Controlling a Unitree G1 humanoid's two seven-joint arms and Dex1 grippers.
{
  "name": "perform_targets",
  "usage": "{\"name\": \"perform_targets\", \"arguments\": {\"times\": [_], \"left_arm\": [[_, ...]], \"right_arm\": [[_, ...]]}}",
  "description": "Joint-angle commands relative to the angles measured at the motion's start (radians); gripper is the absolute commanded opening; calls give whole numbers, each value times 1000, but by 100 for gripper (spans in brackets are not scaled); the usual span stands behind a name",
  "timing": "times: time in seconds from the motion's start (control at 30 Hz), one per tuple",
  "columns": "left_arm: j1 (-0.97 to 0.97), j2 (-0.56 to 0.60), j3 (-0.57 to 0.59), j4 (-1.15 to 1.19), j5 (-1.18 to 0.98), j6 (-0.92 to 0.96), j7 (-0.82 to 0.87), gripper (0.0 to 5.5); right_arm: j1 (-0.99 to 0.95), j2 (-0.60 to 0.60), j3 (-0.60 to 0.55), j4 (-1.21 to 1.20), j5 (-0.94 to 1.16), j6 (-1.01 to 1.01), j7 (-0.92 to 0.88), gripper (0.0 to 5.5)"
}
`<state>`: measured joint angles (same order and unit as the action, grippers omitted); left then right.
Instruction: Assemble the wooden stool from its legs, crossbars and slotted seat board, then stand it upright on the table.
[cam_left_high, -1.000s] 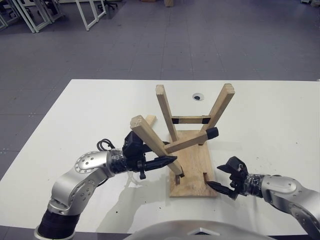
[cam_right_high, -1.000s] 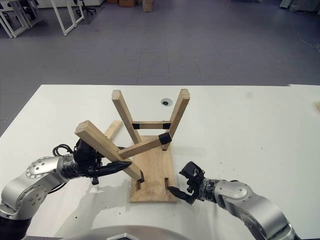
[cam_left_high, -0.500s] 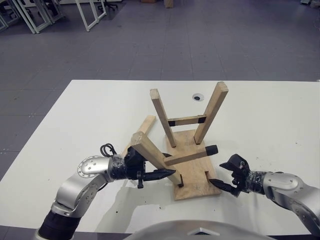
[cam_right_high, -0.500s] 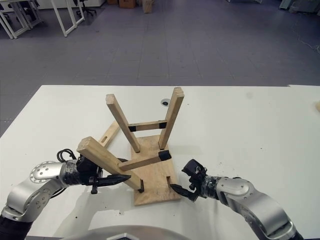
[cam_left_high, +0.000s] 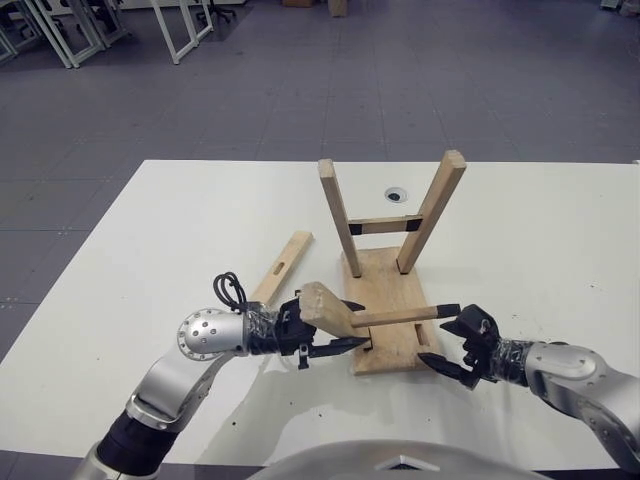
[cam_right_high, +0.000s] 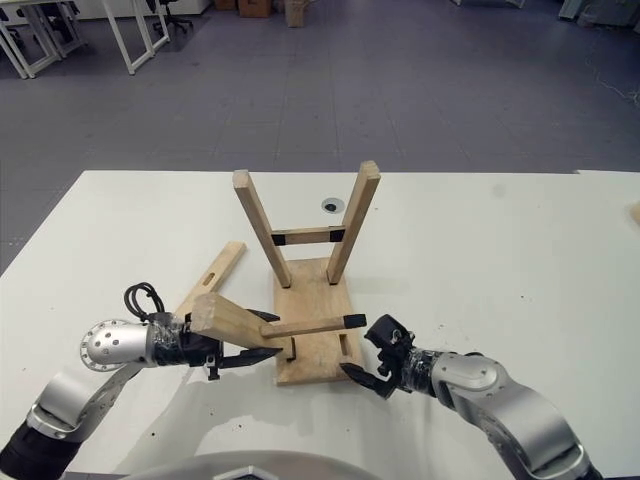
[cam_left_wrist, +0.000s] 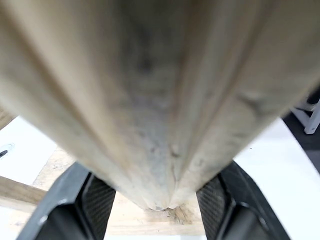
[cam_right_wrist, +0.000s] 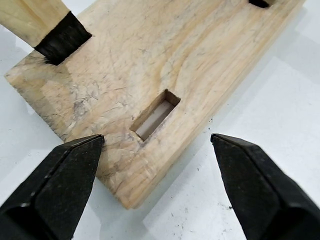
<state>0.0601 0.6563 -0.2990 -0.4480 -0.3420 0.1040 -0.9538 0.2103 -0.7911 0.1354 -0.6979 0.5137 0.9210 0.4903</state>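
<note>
The slotted seat board (cam_left_high: 388, 300) lies flat on the white table (cam_left_high: 150, 250). Two legs (cam_left_high: 436, 210) stand in its far end, joined by a crossbar (cam_left_high: 385, 225). My left gripper (cam_left_high: 345, 330) is shut on a third leg (cam_left_high: 322, 306), held low and tilted over the board's near left edge. That leg's crossbar (cam_left_high: 400, 318) reaches right across the board. In the left wrist view the leg (cam_left_wrist: 150, 100) sits between the pads (cam_left_wrist: 97, 202). My right gripper (cam_left_high: 445, 345) stands open at the board's near right corner, its jaws either side of an empty slot (cam_right_wrist: 155, 112).
A loose leg (cam_left_high: 280, 268) with a slot lies flat on the table left of the board. A round cable hole (cam_left_high: 397, 195) sits behind the upright legs. Bare table stretches right and far left.
My left gripper has lowered and tipped its leg toward me. The board with the upright legs has shifted and turned. My right gripper has stayed by the near right corner.
</note>
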Motion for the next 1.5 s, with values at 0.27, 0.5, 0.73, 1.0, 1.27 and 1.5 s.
{"name": "perform_targets", "arguments": {"times": [0.27,0.5,0.73,1.0,1.27,1.5], "left_arm": [[-36,213,-214,245,187,225,-93,206],[-41,220,-230,399,214,43,-128,206],[-98,216,-246,442,201,-8,-185,206],[-159,198,-213,409,141,2,-200,206],[-184,162,-166,362,114,-33,-160,206],[-192,112,-104,337,138,-29,-131,346]], "right_arm": [[-14,24,-2,37,-15,15,5,395],[-69,3,-58,141,-49,-297,194,395],[-134,37,60,335,-171,-570,356,395],[-127,68,132,410,-247,-626,387,395],[-95,74,138,409,-289,-625,375,395],[-63,82,146,399,-308,-621,352,395]]}}
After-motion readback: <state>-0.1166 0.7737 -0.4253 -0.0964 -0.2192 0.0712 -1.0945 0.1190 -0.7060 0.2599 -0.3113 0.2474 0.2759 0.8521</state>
